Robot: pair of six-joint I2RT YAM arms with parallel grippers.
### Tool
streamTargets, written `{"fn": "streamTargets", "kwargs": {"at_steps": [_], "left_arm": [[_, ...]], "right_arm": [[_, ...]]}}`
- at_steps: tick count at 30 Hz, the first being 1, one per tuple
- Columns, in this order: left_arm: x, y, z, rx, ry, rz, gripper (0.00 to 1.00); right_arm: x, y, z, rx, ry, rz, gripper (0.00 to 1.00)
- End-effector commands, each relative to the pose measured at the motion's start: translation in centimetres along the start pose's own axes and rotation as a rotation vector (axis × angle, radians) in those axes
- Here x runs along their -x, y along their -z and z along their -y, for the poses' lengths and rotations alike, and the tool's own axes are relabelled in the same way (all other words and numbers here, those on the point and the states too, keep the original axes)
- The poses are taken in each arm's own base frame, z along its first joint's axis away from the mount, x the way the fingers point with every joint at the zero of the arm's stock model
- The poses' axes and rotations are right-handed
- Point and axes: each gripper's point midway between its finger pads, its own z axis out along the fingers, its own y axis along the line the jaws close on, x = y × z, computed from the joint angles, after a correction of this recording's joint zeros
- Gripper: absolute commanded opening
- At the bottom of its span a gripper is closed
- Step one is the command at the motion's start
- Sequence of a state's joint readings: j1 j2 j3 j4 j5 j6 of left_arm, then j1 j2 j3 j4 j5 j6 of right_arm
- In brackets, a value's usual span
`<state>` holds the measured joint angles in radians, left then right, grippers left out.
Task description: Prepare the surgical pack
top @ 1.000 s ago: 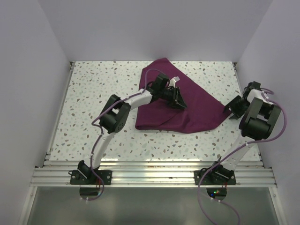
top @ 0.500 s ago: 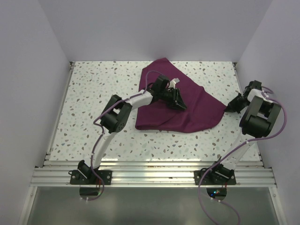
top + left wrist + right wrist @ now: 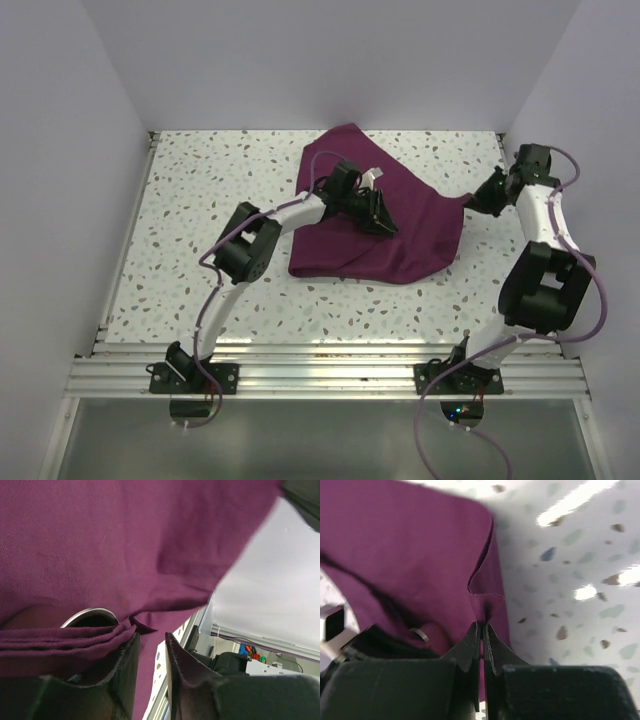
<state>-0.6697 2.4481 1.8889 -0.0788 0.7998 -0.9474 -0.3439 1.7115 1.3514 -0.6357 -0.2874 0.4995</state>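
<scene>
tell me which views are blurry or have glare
Top external: sharp and evenly lit, only a faint shadow under the surgical pack. Left wrist: its weave is crisp up close, the left hand dark and soft. Right wrist: the blurriest, with white glare streaks on the table and the left hand out of focus.

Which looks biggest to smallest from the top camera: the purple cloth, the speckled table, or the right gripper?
1. speckled table, largest.
2. purple cloth, next.
3. right gripper, smallest by far.
</scene>
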Motion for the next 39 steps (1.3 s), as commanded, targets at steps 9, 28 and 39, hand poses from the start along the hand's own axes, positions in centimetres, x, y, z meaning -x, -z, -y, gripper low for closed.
{"fn": "streamTargets", "kwargs": {"at_steps": [9, 28, 39], "left_arm": [[4.9, 14.2, 5.2, 0.149, -0.202, 0.211, 0.41], [-6.3, 25.1, -14.7, 0.581, 0.154, 0.196, 0.29], [-5.5, 22.8, -12.9, 0.494, 0.158, 0.204, 0.27]], "right_arm": [[-3.7, 7.2, -15.4, 0.254, 0.273, 0.003, 0.0], [-16.3, 7.1, -31.6, 0.435, 0.612, -0.095, 0.0], [-24.7, 4.5, -34.9, 0.436, 0.704, -0.17, 0.0]]}}
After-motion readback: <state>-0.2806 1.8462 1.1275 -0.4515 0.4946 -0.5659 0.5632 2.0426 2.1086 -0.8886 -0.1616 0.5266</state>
